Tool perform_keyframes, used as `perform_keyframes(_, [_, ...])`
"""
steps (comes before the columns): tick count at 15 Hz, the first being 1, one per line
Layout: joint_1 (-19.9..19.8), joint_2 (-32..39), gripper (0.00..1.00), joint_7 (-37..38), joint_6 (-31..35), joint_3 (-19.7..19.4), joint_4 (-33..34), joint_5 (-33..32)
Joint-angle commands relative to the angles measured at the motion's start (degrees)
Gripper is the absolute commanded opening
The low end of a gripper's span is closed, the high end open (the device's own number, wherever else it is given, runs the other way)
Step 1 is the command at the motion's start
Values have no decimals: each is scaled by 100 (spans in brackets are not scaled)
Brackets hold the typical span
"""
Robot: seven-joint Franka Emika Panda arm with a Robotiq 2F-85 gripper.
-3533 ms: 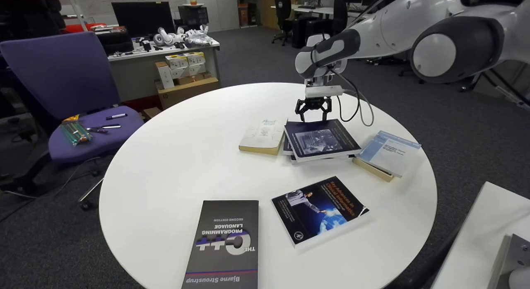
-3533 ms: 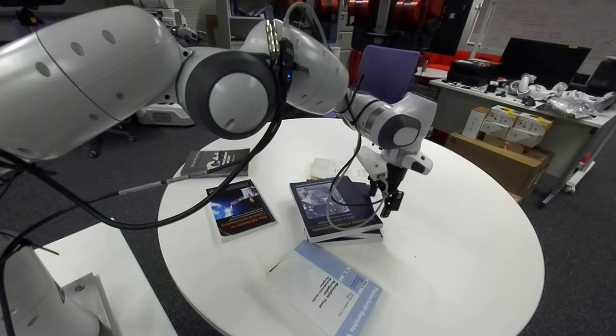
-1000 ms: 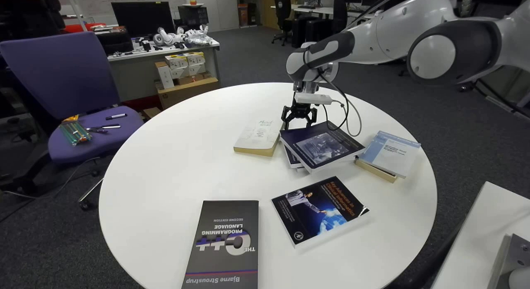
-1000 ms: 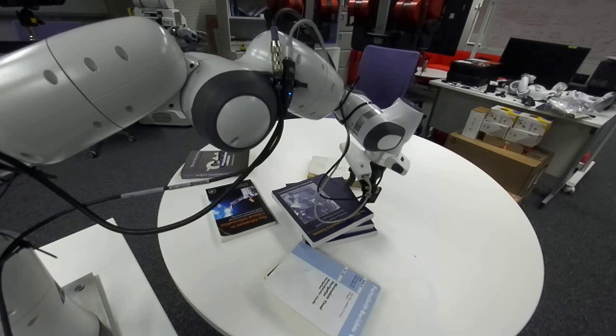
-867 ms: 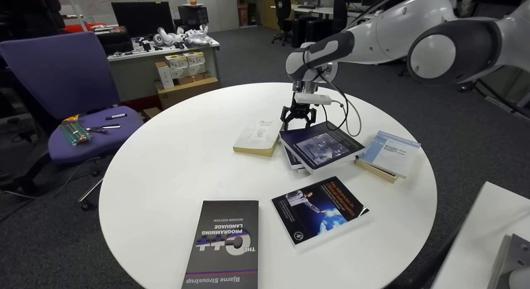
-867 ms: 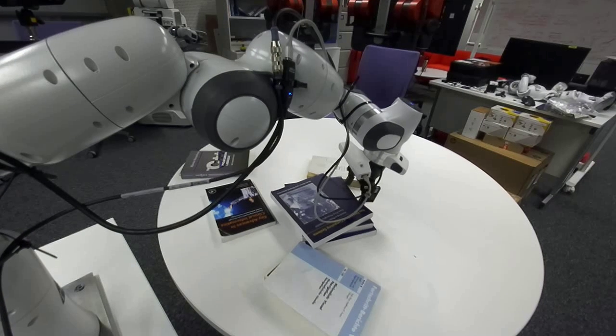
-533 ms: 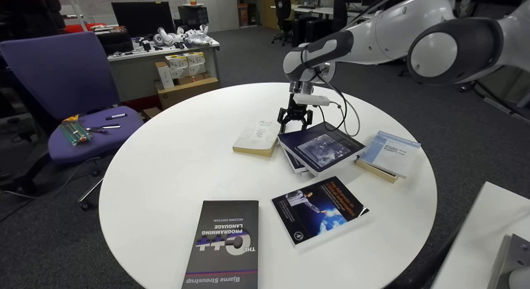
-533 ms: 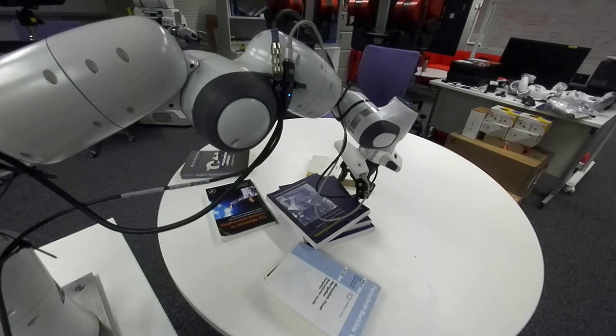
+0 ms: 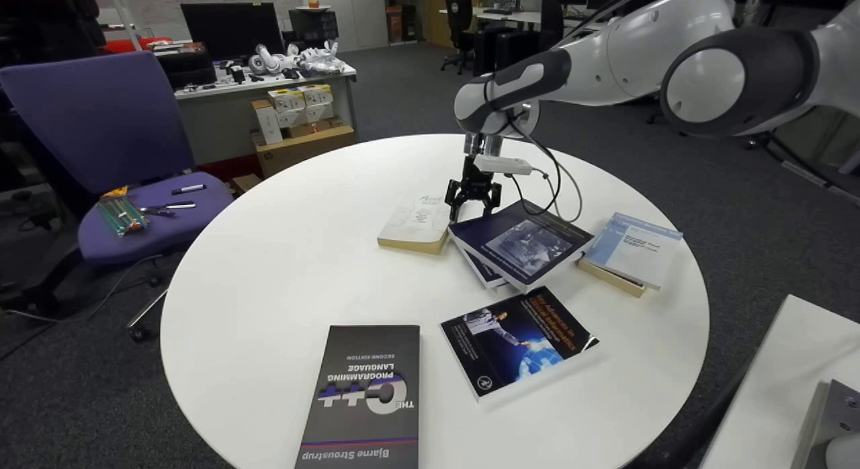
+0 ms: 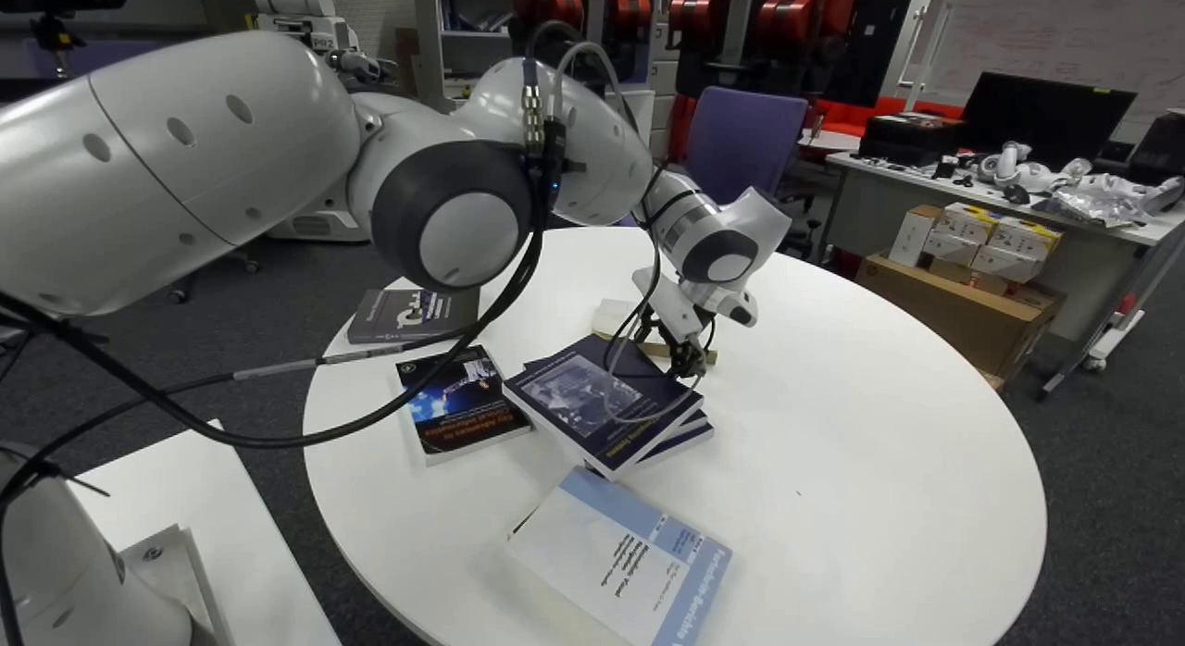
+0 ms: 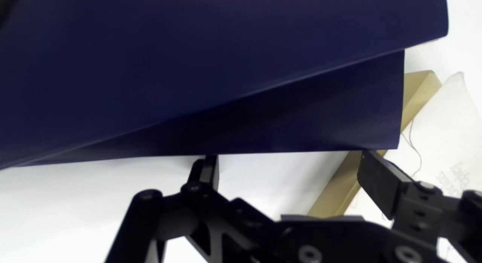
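a: pincer status?
b: spread apart. in the wrist view the pincer (image 11: 287, 156) had both tips right at the edge of the lower navy book (image 11: 301, 112). couldn't tell if they touched it.
a: where did that book sit?
b: piled on the round white worktop (image 9: 269, 274), beneath the top navy book (image 9: 521, 244), which lay skewed across it, cover picture up.
a: neighbours?
b: cream book (image 9: 416, 220) just beside the pincer; one tip overlapped its page edge in the wrist view. pale blue-and-white book (image 10: 625, 558) lay near the pile's opposite side. black book (image 9: 517, 338), orange title, sat close to a corner of the top one; contact unclear.
a: rest?
b: grey c++ book (image 9: 366, 388) lay apart, next along from the black one. purple chair (image 9: 87, 119) stood near the worktop.
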Motion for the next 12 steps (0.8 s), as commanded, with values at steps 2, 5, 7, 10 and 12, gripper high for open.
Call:
perform_keyframes(2, [84,-644,100,30,-423,-97,-628,-195])
perform_keyframes(5, [302,-1219,100,-17,-718,-267,-834,-670])
perform_keyframes(7, [405,-1638,100,-254,-1183,-256,-1052,-996])
perform_keyframes(10, [509,-2341,100,-672,-1666,-118,-1760,-1261])
perform_keyframes(12, [755,-2711,100,-1038,-1948,-287,-2164,-1235])
